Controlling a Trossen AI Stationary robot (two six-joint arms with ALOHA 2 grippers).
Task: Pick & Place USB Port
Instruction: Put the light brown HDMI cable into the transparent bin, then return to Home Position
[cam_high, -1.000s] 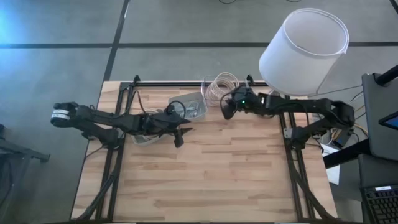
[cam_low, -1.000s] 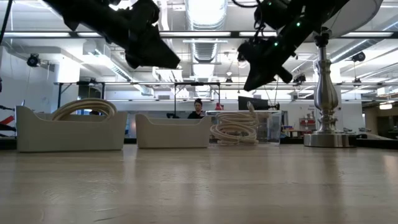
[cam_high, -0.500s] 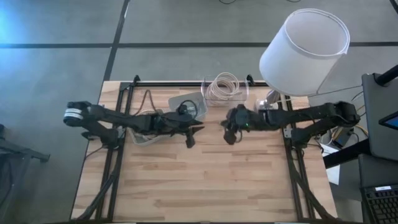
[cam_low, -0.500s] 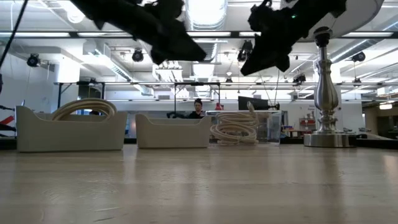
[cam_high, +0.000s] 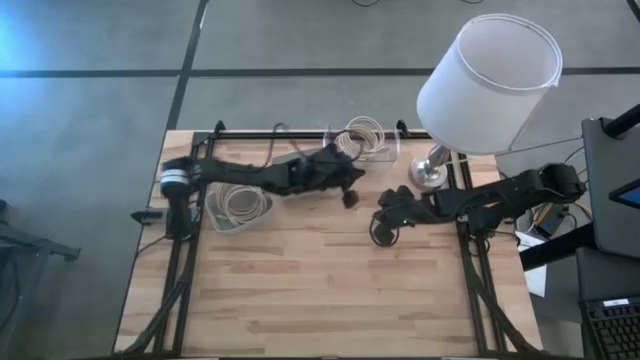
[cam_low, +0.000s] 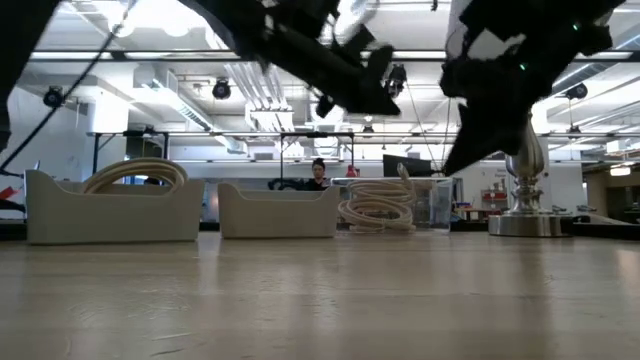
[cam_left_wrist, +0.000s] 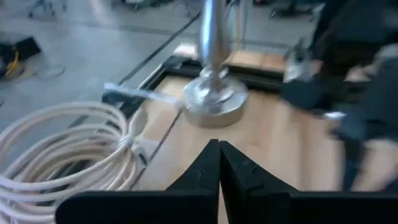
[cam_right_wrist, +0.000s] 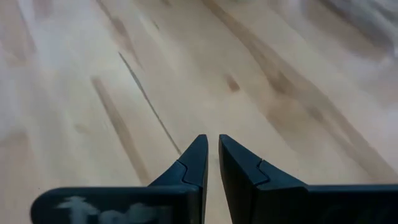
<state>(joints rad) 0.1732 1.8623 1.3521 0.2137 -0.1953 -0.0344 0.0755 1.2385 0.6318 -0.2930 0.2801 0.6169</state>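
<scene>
- The left gripper is hovering above the table, on the side of the lamp base away from the table's right edge. Its fingers are pressing together with nothing between them.
- The right gripper is hanging nearer the front edge than the lamp base. It is close to the left gripper but apart from it, and its fingers are drawn almost together over bare wood, gripping nothing.
- Open wood is running from the lamp base forward to the front edge and across to both side rails.
- A clear box holding a cable coil is sitting at the back edge, just beside the lamp base.
- An open tray with another coil is lying well away from the lamp base, near the left rail.
- In the low view a second tray is showing; from above, the left arm is covering most of it.
- The lamp shade is hiding the back right corner in the high view.
- I cannot tell where the USB port is: only the coiled cables are showing, and their plugs are too small to make out.
- Beyond the table, a person is sitting far back in the room.
</scene>
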